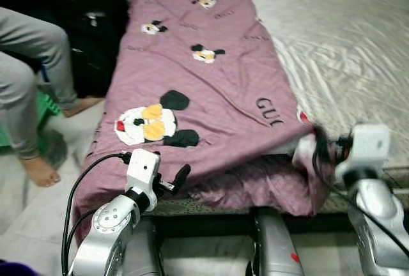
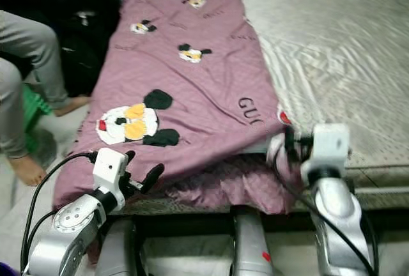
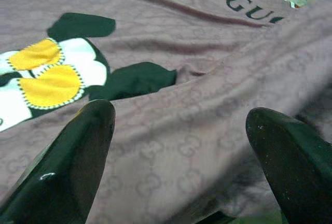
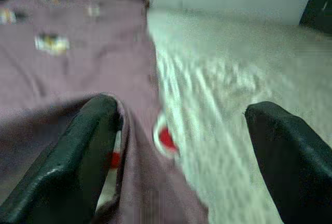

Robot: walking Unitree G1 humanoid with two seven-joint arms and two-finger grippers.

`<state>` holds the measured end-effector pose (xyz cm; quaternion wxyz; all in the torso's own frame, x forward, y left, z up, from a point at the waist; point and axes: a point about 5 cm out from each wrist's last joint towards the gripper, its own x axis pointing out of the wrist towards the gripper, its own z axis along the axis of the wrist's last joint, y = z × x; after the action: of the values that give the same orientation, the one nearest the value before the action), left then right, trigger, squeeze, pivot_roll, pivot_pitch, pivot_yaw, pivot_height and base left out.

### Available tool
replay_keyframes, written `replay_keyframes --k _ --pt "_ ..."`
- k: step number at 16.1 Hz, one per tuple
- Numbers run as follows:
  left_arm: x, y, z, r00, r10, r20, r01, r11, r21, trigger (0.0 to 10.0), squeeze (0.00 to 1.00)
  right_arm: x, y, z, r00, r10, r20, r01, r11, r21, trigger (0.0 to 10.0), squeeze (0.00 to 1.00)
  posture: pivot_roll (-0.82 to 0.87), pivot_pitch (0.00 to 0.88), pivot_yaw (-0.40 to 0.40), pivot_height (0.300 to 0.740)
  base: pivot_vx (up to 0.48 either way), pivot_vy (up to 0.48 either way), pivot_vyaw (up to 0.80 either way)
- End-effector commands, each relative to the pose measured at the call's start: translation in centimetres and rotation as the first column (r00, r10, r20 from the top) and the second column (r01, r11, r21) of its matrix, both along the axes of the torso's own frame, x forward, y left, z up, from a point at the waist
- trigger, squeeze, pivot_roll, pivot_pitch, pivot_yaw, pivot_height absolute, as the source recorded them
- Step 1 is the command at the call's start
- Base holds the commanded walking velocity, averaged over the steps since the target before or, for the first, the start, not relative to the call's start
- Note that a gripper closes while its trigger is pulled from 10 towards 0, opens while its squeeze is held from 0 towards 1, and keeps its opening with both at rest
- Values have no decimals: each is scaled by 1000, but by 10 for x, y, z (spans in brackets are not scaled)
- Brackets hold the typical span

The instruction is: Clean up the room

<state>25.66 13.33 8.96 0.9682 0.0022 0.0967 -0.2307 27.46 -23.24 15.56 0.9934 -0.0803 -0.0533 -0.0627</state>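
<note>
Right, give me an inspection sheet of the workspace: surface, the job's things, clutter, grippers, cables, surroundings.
Surface: bed with a pale mattress, bare on the robot's right side.
Job's things: purple blanket with cartoon mouse patches, spread along the bed's left side; its near edge is folded over and bunched at the foot.
Clutter: nothing seen on the bed besides the blanket.
Grippers: left gripper open, fingers apart just above the blanket's near left edge; right gripper open at the blanket's near right corner, fabric lying between its fingers.
Cables: black cable loops off the left wrist; another runs along the right arm.
Surroundings: a seated person's legs, barefoot on the pale floor, by a green stool.
</note>
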Motion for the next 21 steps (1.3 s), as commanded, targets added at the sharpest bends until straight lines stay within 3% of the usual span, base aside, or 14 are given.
replay_keyframes --k 1,3,6,8,13,15,21 --pt "3 6 2 1000 14 13 -14 1000 20 10000 0 2 6 6 999 6 39 -6 1000 -6 10000 0 -16 0 70 522 0 0 0" --pt "5 6 2 1000 18 18 -18 1000 20 10000 0 2 11 3 999 41 27 -40 999 -35 10000 0 -14 0 68 522 0 0 0" --pt "5 9 2 999 25 20 -25 1000 18 10000 0 -26 -1 -24 997 30 -69 -31 999 -8 10000 0 -15 0 65 522 0 0 0" --pt "4 10 2 999 32 16 -32 999 10 10000 0 -35 -1 -25 997 20 -72 -17 999 32 10000 0 -26 2 73 522 0 0 0" --pt "7 5 3 998 51 23 -50 998 -26 10000 0 -13 24 -3 997 69 43 -75 985 158 10000 0 -32 0 89 527 0 0 0" --pt "9 5 3 998 53 25 -52 998 -30 10000 0 6 42 10 990 90 107 -111 970 217 10000 0 -25 0 91 547 0 0 0" --pt "12 3 -1 998 62 21 -61 997 -37 10000 0 21 49 14 988 82 130 -113 961 253 10000 0 -31 0 106 607 0 0 0"
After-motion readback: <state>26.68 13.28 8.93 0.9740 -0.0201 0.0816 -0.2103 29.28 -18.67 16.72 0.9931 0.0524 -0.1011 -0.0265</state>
